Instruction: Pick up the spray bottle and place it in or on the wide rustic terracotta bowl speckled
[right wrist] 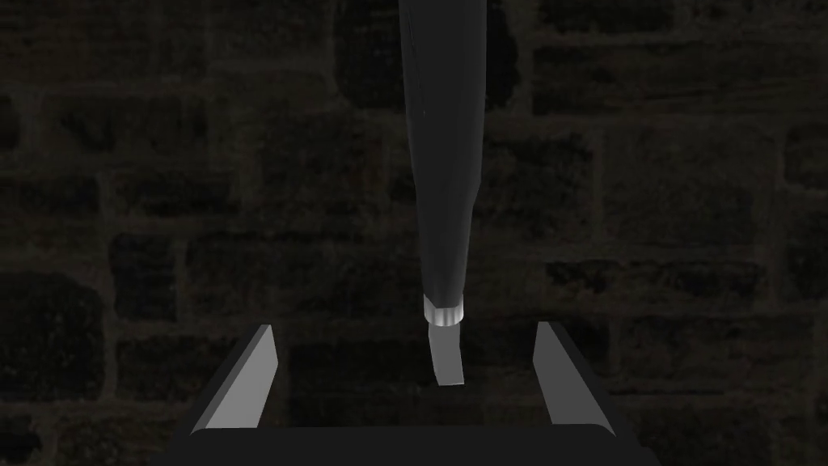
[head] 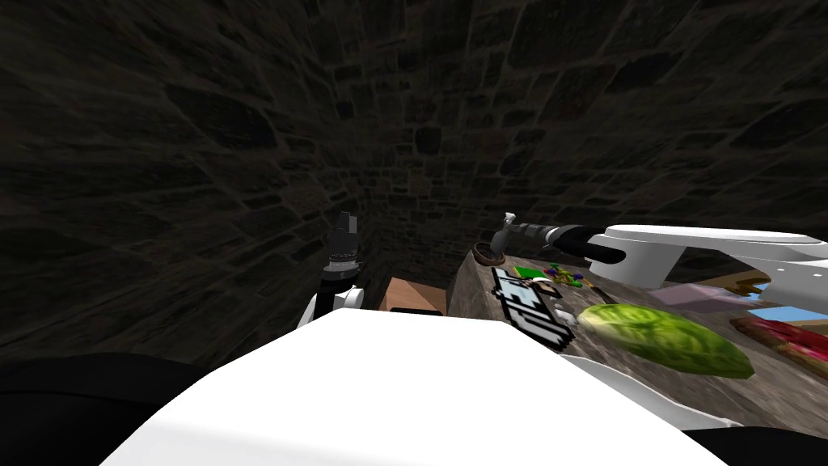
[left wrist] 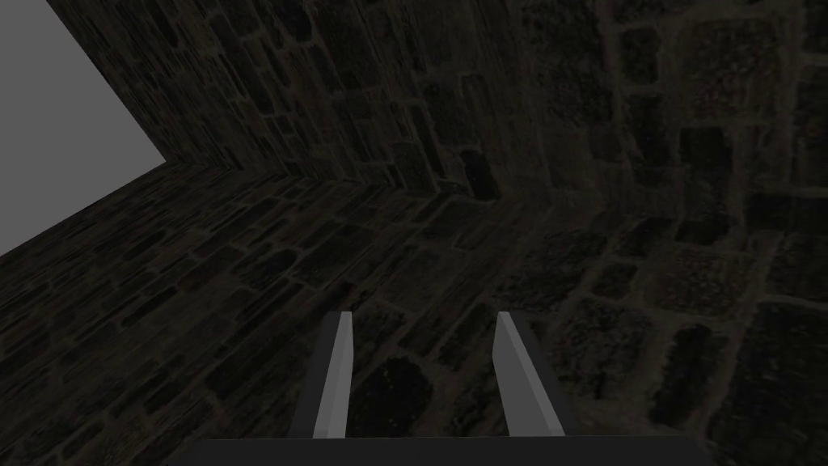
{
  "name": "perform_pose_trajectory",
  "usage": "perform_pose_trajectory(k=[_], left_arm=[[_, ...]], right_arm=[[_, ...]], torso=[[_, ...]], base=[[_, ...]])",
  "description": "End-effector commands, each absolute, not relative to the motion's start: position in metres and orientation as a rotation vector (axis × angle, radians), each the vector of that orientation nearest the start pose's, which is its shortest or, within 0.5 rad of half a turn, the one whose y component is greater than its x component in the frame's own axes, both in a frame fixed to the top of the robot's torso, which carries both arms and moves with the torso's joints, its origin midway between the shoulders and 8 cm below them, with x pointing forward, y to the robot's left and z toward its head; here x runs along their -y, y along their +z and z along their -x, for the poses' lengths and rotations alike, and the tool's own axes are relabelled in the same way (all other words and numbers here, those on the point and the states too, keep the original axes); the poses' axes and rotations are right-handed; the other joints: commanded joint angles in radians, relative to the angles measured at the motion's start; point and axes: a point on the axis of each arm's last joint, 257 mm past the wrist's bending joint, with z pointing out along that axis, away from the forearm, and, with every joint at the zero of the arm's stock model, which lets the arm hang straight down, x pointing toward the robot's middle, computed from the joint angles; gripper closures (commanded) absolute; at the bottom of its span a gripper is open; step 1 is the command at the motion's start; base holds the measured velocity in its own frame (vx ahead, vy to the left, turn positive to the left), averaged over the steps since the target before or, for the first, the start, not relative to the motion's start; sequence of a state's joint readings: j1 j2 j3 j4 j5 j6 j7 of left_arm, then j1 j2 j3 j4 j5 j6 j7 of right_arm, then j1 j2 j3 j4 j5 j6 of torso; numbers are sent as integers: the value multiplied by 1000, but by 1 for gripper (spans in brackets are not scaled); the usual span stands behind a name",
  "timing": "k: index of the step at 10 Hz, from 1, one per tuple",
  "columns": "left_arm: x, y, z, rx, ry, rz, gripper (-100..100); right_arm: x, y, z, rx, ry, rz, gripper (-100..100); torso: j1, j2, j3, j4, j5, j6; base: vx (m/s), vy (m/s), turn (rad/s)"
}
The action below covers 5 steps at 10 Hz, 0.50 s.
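The spray bottle (head: 499,239) is a slim grey thing leaning with its foot in a small brown bowl (head: 483,260) at the far left corner of the table (head: 477,295). My right gripper (head: 517,229) reaches in from the right at the bottle's top. In the right wrist view the dark bottle (right wrist: 441,162) with its light collar and nozzle lies between the fingers of the right gripper (right wrist: 404,384), which stand open and touch nothing. My left gripper (head: 344,230) is raised off the table to the left; in its wrist view the left gripper (left wrist: 422,372) is open and holds nothing.
On the table nearer to me than the bowl lie a black and white pixel-patterned object (head: 530,311), a green leafy head (head: 663,340), small colourful pieces (head: 559,277) and a red flat item (head: 788,336). A brown box (head: 412,295) sits low beside the table. Dark stone walls surround everything.
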<state>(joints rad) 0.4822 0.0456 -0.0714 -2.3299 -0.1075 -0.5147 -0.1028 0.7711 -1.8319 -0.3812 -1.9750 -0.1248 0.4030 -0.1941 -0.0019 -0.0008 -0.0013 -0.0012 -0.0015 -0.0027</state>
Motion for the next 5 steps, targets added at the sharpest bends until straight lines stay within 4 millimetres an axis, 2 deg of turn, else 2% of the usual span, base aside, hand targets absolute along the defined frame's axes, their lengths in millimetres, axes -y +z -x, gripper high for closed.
perform_pose_trajectory(k=[1, 2, 5], left_arm=[[-233, 52, -336, -673, -1235, 461, 0], [-233, 52, -336, -673, -1235, 461, 0], [-233, 52, -336, -673, -1235, 461, 0]], right_arm=[[493, -56, -483, -1967, -118, -170, -100], [493, -56, -483, -1967, -118, -170, -100], [461, -40, -498, -1969, -93, -133, -100]], torso=[[0, 0, 0, 0, 0, 0], [1, 0, 0, 0, 0, -1], [1, 0, 0, 0, 0, 0]], base=[[13, -32, -41], [3, -13, 23], [4, -30, -120]])
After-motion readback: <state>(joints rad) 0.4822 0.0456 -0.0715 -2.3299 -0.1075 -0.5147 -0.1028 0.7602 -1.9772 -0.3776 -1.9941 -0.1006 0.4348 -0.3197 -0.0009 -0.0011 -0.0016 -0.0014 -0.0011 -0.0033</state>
